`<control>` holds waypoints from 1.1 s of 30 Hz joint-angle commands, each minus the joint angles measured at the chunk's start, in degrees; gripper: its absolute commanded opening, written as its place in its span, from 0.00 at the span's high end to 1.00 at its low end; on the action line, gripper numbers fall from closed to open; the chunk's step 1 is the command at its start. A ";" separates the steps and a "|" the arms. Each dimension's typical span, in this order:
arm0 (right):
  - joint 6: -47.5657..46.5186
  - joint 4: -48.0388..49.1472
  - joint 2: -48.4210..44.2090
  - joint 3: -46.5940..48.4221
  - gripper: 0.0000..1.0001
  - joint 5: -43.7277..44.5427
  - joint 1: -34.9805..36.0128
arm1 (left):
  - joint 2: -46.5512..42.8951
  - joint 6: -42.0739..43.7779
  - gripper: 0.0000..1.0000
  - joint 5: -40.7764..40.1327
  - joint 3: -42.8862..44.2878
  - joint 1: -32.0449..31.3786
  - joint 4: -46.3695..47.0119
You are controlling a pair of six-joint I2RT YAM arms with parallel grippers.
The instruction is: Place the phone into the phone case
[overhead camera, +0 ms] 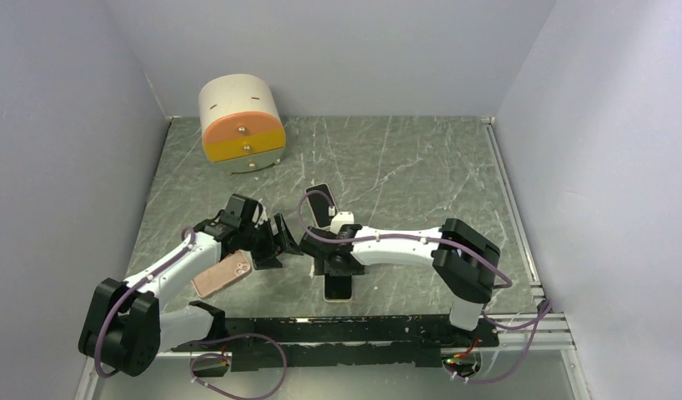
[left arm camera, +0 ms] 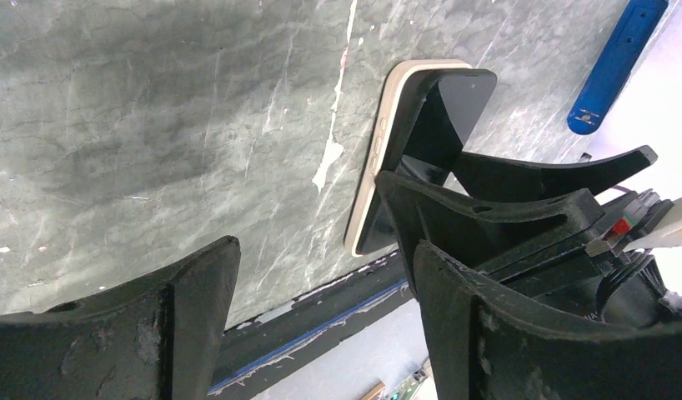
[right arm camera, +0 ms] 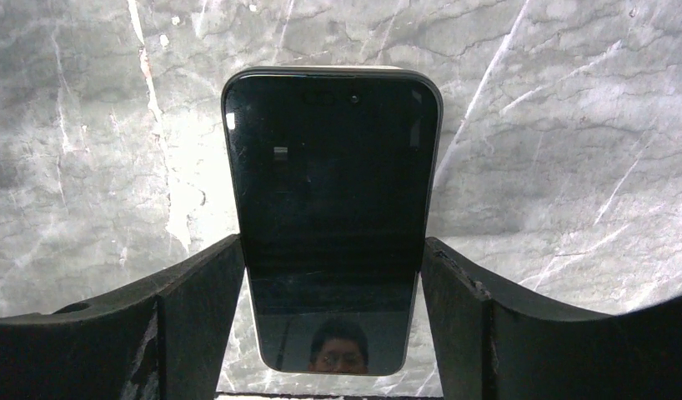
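Observation:
The phone (overhead camera: 338, 289), black screen up with a pale gold edge, lies flat on the marble table near the front edge. It also shows in the right wrist view (right arm camera: 333, 167) and the left wrist view (left arm camera: 379, 150). My right gripper (overhead camera: 336, 265) points down over it. In the right wrist view the right gripper (right arm camera: 333, 250) has both fingers against the phone's long sides. The pink phone case (overhead camera: 223, 275) lies flat to the left, partly under my left arm. My left gripper (overhead camera: 278, 243) is open and empty between case and phone, and it also shows in its own wrist view (left arm camera: 321, 325).
A cream and orange drawer box (overhead camera: 242, 125) stands at the back left. A dark flat slab (overhead camera: 321, 202) shows just behind my right wrist. The black base rail (overhead camera: 346, 333) runs along the table's near edge. Grey walls close in the left, back and right.

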 commanded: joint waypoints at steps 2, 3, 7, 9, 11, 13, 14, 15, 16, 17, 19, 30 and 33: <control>0.98 -0.85 -1.03 0.73 0.03 1.16 0.73 | -0.25 0.23 0.19 1.67 0.96 0.23 0.25; 0.79 -0.78 -1.68 0.52 0.01 1.41 0.74 | -0.25 0.38 0.19 1.60 1.30 0.21 -0.11; -0.84 0.77 -4.81 -0.57 0.01 1.63 0.61 | -0.54 0.55 0.19 1.27 1.86 0.20 -0.39; -2.68 1.63 -6.44 -1.45 0.02 1.53 0.35 | -0.55 0.48 0.20 1.97 1.66 0.26 0.41; -4.90 3.98 -8.43 -3.47 0.04 0.45 -0.41 | -0.34 0.27 0.21 4.09 1.12 0.13 2.17; -7.10 6.41 -10.64 -6.23 0.05 -0.46 -1.48 | -0.14 -0.32 0.23 5.92 0.21 0.12 4.69; -8.49 8.11 -11.99 -7.86 0.06 -0.90 -1.92 | -0.09 -0.74 0.23 6.61 -0.21 0.12 5.77; -10.14 9.96 -13.37 -10.10 0.09 -1.76 -2.41 | 0.19 -1.01 0.24 7.01 -0.57 0.12 6.93; -11.34 12.13 -14.67 -11.80 0.13 -3.09 -3.19 | 0.54 -1.06 0.24 7.10 -0.79 0.12 7.40; -11.97 14.01 -15.88 -13.29 0.19 -4.74 -4.30 | 1.09 -0.94 0.24 6.85 -0.81 0.12 7.43; -12.63 17.65 -17.87 -15.95 0.28 -7.59 -6.02 | 2.33 -0.58 0.25 6.84 -0.42 0.12 7.45; -12.66 28.29 -20.21 -24.55 0.62 -15.88 -10.49 | 4.86 -3.58 0.28 7.48 -1.76 -2.16 12.87; -12.09 27.88 -19.82 -25.75 0.74 -16.07 -10.59 | 5.62 -4.68 0.29 6.59 -1.74 -3.25 13.46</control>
